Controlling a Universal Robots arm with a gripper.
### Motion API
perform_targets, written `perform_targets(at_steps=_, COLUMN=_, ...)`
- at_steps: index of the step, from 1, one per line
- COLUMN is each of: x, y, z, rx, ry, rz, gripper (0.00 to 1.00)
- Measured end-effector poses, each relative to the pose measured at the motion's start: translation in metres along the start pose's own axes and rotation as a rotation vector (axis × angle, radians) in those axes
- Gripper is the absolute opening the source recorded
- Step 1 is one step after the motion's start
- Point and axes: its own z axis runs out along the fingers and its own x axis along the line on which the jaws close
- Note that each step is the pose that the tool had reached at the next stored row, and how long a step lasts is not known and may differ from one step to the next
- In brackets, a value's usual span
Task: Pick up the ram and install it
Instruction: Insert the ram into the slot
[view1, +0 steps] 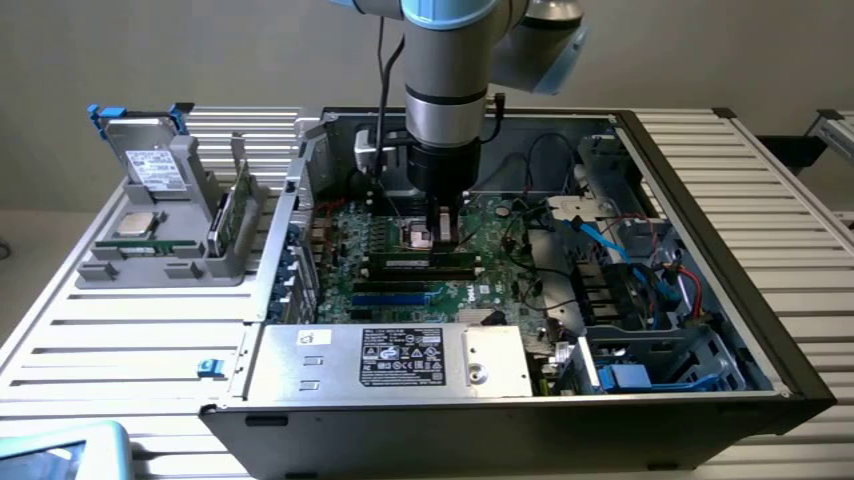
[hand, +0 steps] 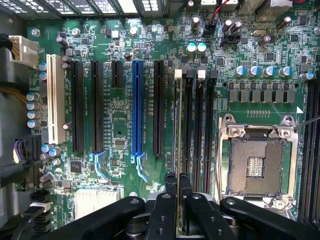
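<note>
Nearest in the exterior view stands the power supply (view1: 400, 362), at 6 o'clock from the gripper (view1: 434, 232), inside the black case (view1: 534, 435). Behind it lies the motherboard (view1: 400, 292), and the gripper stands low over its middle.

The gripper is clenched on the ram (hand: 179, 125). The ram hangs on edge between the fingers (hand: 167, 210), its thin side to the wrist camera, in line with the black slots (hand: 198, 130). Whether it touches a slot I cannot tell. A blue slot (hand: 137, 107) lies to one side of it and the open socket (hand: 255, 160) to the other.

At 3 o'clock from the gripper, cables (view1: 603, 238) crowd the case, near but apart from it.

At 9 o'clock, outside the case, a grey tray (view1: 147, 272) carries a drive (view1: 154, 165), a processor (view1: 138, 223) and a green stick (view1: 230, 222) on edge. The tray rests on the bench (view1: 134, 340), which is of pale metal slats. A beige wall (view1: 200, 50) closes the room at 12 o'clock.
</note>
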Motion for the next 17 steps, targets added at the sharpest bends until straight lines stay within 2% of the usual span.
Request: perform_targets(at_steps=17, x=-0.0017, y=0.0003, z=0.0041, rx=0.0002, ry=-0.0001, rz=0.000, gripper=0.14)
